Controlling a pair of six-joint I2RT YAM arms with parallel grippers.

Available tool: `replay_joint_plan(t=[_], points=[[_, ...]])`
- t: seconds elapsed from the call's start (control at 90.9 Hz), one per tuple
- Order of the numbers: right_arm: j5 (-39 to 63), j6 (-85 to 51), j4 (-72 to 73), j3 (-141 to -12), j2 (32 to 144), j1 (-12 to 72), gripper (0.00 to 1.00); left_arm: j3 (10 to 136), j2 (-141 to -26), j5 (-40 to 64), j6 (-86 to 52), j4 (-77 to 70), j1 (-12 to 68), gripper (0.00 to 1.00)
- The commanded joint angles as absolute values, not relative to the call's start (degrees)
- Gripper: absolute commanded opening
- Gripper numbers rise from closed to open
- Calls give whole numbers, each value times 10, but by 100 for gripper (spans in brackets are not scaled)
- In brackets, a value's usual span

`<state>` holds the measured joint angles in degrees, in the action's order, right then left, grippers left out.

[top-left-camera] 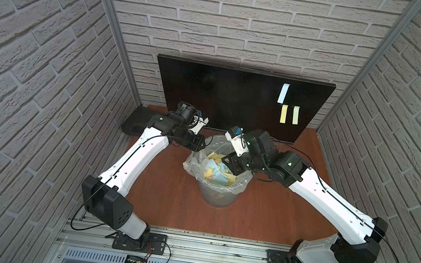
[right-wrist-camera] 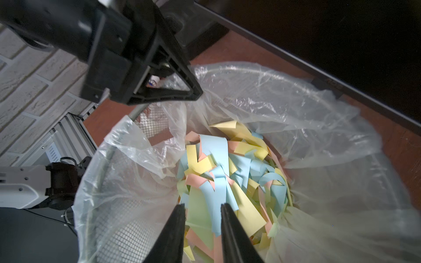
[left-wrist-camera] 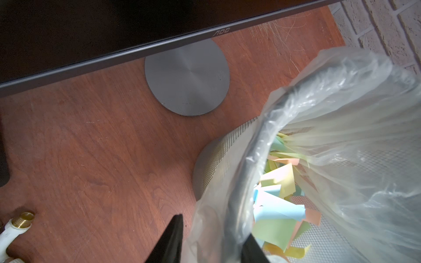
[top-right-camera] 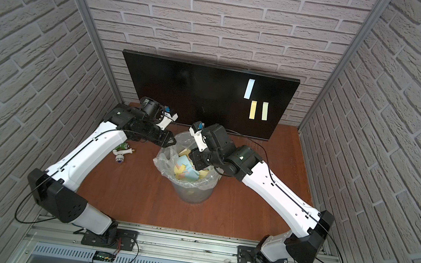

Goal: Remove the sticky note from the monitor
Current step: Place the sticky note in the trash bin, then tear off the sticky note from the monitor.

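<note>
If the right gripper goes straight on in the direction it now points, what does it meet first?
Most likely the pile of sticky notes in the lined bin. The right gripper points down into it, jaws apart. Depth to the pile is unclear.

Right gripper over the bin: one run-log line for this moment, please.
left gripper: shut on bin rim | right gripper: open above bin | monitor: three notes stuck on screen

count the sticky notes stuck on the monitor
3, all on the right half of the monitor: a blue note highest, a yellow note just below it, a second yellow note right of that. The left arm and right arm hide some lower edge.
</note>
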<state>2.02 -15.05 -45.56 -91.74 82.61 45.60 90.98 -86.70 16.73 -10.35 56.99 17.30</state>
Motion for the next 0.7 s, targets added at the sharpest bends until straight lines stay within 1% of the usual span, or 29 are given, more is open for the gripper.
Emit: replay_joint_plan(t=[0.0, 0.077, 0.253, 0.429, 0.561, 0.693], points=[[56, -170, -447, -954, 783, 424, 31, 920, -860, 164, -101, 570, 165, 37], [91, -193, -438, -954, 760, 378, 31, 921, -861, 164, -101, 570, 165, 38], [177, -255, -397, -928, 708, 238, 34, 922, -860, 165, -101, 571, 164, 38], [253, -321, -356, -928, 697, 113, 34, 920, -861, 165, -101, 570, 163, 38], [295, -370, -315, -939, 712, 47, 35, 923, -862, 164, -100, 571, 163, 38], [325, -375, -301, -976, 748, 27, 39, 923, -862, 165, -100, 571, 163, 38]])
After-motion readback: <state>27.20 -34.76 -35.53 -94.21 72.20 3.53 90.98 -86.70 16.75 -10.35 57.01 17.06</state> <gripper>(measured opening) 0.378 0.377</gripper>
